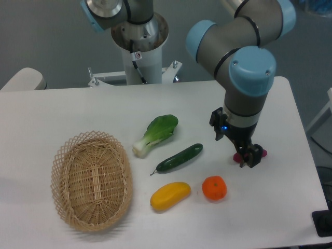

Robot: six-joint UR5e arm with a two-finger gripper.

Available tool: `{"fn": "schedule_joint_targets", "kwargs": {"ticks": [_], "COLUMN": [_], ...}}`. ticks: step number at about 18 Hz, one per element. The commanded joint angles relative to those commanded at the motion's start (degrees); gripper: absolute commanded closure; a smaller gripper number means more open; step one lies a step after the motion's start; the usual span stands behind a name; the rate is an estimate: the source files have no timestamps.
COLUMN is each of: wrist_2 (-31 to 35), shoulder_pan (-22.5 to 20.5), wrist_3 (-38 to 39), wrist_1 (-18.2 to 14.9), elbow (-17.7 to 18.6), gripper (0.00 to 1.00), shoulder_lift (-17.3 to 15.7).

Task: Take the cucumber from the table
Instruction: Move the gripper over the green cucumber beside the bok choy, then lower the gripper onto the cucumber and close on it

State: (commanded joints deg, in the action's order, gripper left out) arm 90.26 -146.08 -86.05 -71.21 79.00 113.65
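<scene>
Nearest the camera we count one yellow mango (170, 195) and one orange (214, 188), side by side, close but apart. To their left sits one oval wicker basket (91, 180), nothing visible inside it. Just behind the mango lies the one cucumber (180, 158), flat on the white tabletop (62, 111), running diagonally with its thin stem tip pointing down-left toward the basket. It touches nothing; the mango is just in front of it, the bok choy just behind.

One bok choy (155, 134) lies behind the cucumber, white stalk down-left, leaves up-right.

Right of the cucumber, well apart from it, one gripper (248, 155) points down at the tabletop. A small purple-pink object (264, 152) shows at either side of the fingers (254, 154), mostly hidden behind them; we think it's the purple vegetable, but too little shows to be sure. Fingers are open, not gripping that purple bit.

Nothing lies between the gripper and the cucumber.

Further back: one arm (244, 62) with grey links and light blue joint caps, its top cut off by the frame. One white pedestal (141, 57) stands at the far edge of the tabletop, with a bolted base plate. Grey wall behind.
</scene>
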Motion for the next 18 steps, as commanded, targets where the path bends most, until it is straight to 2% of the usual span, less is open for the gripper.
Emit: {"fn": "schedule_joint_targets", "kwargs": {"ticks": [3,5,7,9,11,12,18], "wrist_2": [0.5,0.7,3.5,6.7,7.3,7.4,7.2], "shoulder_pan": [2.1,3.2,3.7,4.6,5.7,6.1,6.9], "wrist_3": [1.9,5.2,6.2,5.8,6.1,6.1,6.4], "wrist_1": [3.3,4.3,5.6,10.0,14.6,15.8,15.9], "elbow": [3.7,5.3,8.4,12.2,15.6,16.4,18.9], "gripper": [0.00,0.00,0.00,0.00,0.00,0.00,0.00], "shoulder_lift": [-0.3,-0.3,-0.2,-0.4,-0.1,0.1,1.3]}}
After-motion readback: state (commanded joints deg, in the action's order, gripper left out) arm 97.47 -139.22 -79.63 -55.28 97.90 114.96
